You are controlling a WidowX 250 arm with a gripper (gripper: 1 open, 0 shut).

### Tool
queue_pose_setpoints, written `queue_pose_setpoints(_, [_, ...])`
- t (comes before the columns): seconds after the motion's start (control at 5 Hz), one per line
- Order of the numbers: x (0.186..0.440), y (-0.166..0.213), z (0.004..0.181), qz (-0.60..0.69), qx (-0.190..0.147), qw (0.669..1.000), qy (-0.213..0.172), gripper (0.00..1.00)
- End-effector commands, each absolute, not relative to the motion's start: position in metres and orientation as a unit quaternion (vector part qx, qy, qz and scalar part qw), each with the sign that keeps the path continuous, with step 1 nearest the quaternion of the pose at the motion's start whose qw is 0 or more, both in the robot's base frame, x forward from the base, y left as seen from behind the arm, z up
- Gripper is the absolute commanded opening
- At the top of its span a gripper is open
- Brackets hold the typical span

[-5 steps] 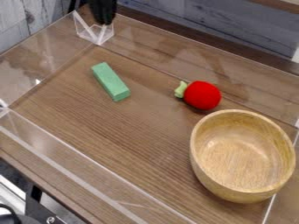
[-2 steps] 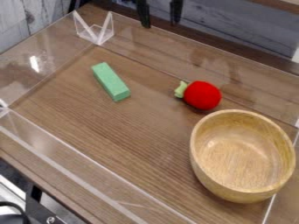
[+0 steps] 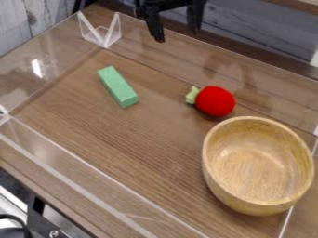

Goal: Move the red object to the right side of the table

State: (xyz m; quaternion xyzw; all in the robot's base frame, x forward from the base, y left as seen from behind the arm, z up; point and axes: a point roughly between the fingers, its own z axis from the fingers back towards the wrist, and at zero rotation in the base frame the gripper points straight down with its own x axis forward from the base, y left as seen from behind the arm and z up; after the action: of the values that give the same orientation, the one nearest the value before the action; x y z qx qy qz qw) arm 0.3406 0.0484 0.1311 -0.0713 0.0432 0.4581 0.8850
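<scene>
My black gripper [image 3: 178,30] with jaws apart, matte red roundish toy [image 3: 214,101] near round wooden bowl [image 3: 258,165]

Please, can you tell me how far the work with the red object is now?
The gripper is open over the far side of the table. Nothing is in hand: the red object sits apart, near the wooden bowl. Grasping and placing it seem left to do.
</scene>
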Motion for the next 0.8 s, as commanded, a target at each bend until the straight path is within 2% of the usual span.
queue_pose_setpoints(0.0, [0.346,0.051,0.145,0.519,-0.085,0.850,0.022,1.00])
queue_pose_setpoints(0.4, [0.341,0.051,0.123,0.659,-0.088,0.746,0.027,1.00])
queue_pose_setpoints(0.6, [0.344,0.038,0.117,0.674,-0.083,0.734,0.032,1.00])
